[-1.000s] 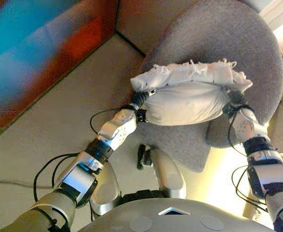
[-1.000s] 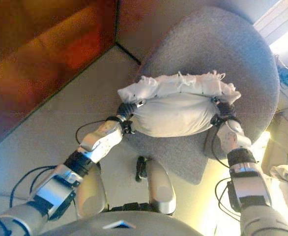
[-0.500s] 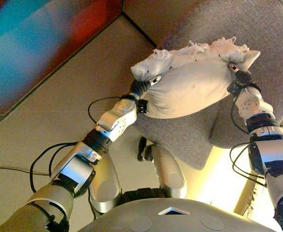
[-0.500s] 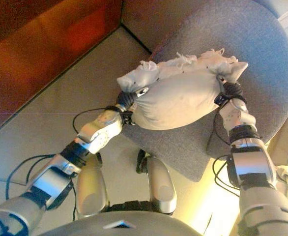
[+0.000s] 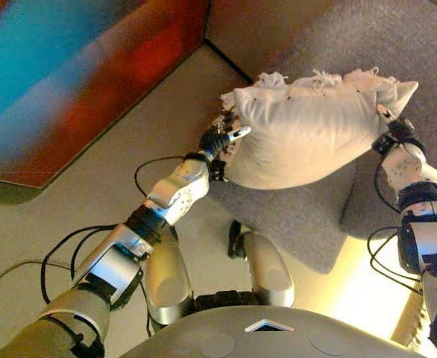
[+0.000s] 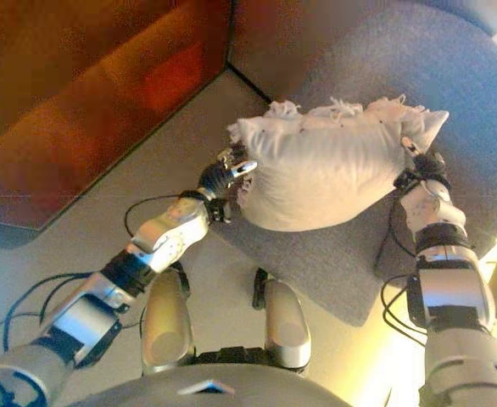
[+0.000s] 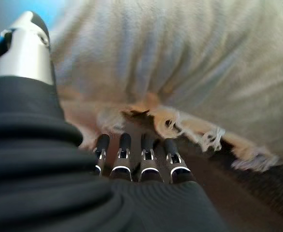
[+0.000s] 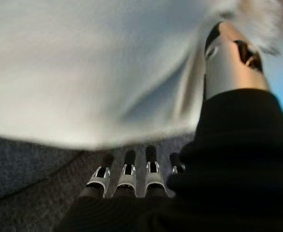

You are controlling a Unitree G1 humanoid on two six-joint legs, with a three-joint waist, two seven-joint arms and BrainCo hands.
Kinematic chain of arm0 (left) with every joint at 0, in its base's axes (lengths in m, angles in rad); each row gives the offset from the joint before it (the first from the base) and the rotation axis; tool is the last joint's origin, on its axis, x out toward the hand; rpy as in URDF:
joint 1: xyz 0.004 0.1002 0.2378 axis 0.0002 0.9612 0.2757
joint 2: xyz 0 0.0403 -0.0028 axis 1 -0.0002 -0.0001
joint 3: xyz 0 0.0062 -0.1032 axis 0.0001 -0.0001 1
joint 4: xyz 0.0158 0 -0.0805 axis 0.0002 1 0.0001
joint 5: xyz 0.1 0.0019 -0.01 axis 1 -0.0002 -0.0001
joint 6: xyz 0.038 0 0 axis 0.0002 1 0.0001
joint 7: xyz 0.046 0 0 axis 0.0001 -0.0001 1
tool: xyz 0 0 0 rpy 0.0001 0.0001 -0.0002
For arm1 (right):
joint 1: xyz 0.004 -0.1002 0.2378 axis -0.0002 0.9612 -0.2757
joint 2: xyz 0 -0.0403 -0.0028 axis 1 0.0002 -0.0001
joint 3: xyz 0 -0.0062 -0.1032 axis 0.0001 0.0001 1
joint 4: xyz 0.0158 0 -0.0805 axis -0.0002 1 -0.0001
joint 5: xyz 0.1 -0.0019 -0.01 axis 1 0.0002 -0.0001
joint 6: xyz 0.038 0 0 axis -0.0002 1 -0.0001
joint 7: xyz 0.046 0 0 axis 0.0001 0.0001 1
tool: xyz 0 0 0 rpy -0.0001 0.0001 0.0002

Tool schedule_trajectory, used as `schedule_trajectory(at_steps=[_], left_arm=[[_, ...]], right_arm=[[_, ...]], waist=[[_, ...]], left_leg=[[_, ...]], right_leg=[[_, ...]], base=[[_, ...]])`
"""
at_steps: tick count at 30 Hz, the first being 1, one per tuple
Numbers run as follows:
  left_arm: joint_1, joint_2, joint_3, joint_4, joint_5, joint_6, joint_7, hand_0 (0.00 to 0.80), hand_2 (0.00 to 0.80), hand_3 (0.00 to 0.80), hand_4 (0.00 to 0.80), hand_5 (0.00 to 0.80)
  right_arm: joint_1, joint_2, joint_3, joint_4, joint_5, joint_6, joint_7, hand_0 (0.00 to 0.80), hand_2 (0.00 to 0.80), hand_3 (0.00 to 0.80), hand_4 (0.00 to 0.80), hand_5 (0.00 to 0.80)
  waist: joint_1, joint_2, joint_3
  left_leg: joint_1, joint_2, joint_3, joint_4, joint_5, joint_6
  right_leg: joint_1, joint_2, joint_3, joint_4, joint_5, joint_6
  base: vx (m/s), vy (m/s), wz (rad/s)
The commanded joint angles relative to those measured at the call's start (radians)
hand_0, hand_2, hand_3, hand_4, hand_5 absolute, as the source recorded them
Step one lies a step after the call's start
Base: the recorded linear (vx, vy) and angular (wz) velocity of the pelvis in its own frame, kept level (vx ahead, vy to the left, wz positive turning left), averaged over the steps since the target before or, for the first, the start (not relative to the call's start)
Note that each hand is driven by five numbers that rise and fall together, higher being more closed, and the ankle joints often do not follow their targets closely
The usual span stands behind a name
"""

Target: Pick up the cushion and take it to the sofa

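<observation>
I have let go of the cushion (image 5: 308, 130) between my two hands, and it rests on the grey seat (image 5: 293, 216). Half a second ago it sat tilted, its right end higher; now it lies more level and reads a little higher against the seat, though my head camera has swung too, so part of that shift is only the view moving. A second ago it drooped lower between my hands. I judge the carry to be done and drawing my hands away to be what remains.

My left hand (image 5: 220, 139) is open at the cushion's left end. In my left wrist view the fingers (image 7: 124, 147) run under the frayed fringe with the thumb up against the fabric, but they are open, letting go of the cushion. My right hand (image 5: 394, 136) is open at the right end. My right wrist view shows its fingers (image 8: 127, 171) reaching beneath the cushion's underside and the thumb at its side, letting it go.

Whether this grey seat is the sofa or another chair, I cannot tell. No containers are in sight. A red-brown wooden panel (image 6: 87, 110) stands on the floor (image 5: 107, 194) to my left.
</observation>
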Motion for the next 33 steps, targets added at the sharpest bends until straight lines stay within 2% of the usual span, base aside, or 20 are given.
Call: schedule_trajectory(at_steps=[1,5,8,14,19,23,28,33], left_arm=[[0.054,0.008,-0.021,-0.100,-0.007,-0.077,-0.050,0.000,0.000,0.000,0.000,0.000],[0.103,0.041,0.007,-0.123,-0.016,-0.090,-0.071,0.000,0.000,0.000,0.000,0.000],[0.150,0.064,0.022,-0.127,-0.030,-0.104,-0.094,0.000,0.000,0.000,0.000,0.000],[0.275,0.103,0.062,-0.152,-0.039,-0.134,-0.154,0.000,0.000,0.000,0.000,0.000],[0.356,0.105,0.091,-0.171,-0.070,-0.170,-0.212,0.000,0.000,0.000,0.000,0.000],[0.429,0.097,0.141,-0.185,-0.069,-0.213,-0.279,0.000,0.000,0.000,0.000,0.000],[0.514,0.090,0.228,-0.163,-0.013,-0.231,-0.327,0.000,0.000,0.000,0.000,0.000],[0.607,0.068,0.358,-0.104,0.044,-0.282,-0.435,0.000,0.000,0.000,0.000,0.000]], right_arm=[[0.023,-0.095,-0.037,-0.029,0.031,-0.028,-0.032,0.000,0.000,0.000,0.000,0.000],[0.047,-0.138,-0.094,-0.035,0.116,-0.047,-0.059,0.000,0.000,0.000,0.000,0.000],[0.066,-0.177,-0.124,-0.039,0.088,-0.065,-0.070,0.000,0.000,0.000,0.000,0.000],[0.129,-0.253,-0.167,-0.109,0.077,-0.057,-0.086,0.000,0.000,0.000,0.000,0.000],[0.196,-0.248,-0.169,-0.190,0.010,-0.050,-0.003,0.000,0.000,0.000,0.000,0.000],[0.286,-0.149,-0.144,-0.393,0.017,-0.082,0.048,0.000,0.000,0.000,0.000,0.000],[0.460,0.056,-0.137,-0.588,0.068,-0.177,0.167,0.000,0.000,0.000,0.000,0.000],[0.610,0.258,-0.089,-0.754,0.078,-0.254,0.318,0.000,0.000,0.000,0.000,0.000]], waist=[[0.006,0.010,-0.099],[0.010,0.020,-0.129],[0.018,0.023,-0.154],[0.028,0.028,-0.202],[0.033,0.037,-0.231],[0.016,0.045,-0.242],[-0.005,0.059,-0.251],[-0.033,0.073,-0.266]], left_leg=[[0.059,0.144,-0.051,-0.140,0.126,-0.158],[0.117,0.128,-0.020,-0.224,0.154,-0.149],[0.157,0.117,-0.001,-0.273,0.167,-0.142],[0.219,0.093,0.021,-0.338,0.179,-0.128],[0.266,0.059,0.020,-0.368,0.167,-0.111],[0.308,0.022,0.035,-0.389,0.153,-0.090],[0.356,-0.025,0.045,-0.404,0.124,-0.055],[0.407,-0.068,0.073,-0.431,0.112,-0.031]], right_leg=[[0.063,-0.062,0.033,-0.185,0.148,0.067],[0.104,-0.058,0.029,-0.246,0.166,0.072],[0.134,-0.056,0.022,-0.286,0.179,0.074],[0.179,-0.047,0.022,-0.323,0.180,0.071],[0.206,-0.045,0.030,-0.342,0.176,0.067],[0.207,-0.040,0.059,-0.368,0.194,0.060],[0.195,-0.026,0.104,-0.379,0.214,0.052],[0.195,-0.020,0.128,-0.403,0.236,0.050]], base=[[0.058,0.065,0.05],[0.066,0.069,0.04],[0.077,0.055,0.03],[0.063,0.086,0.05],[0.031,0.153,0.02],[-0.051,0.216,-0.16],[-0.083,0.184,-0.26],[-0.081,0.167,-0.26]])
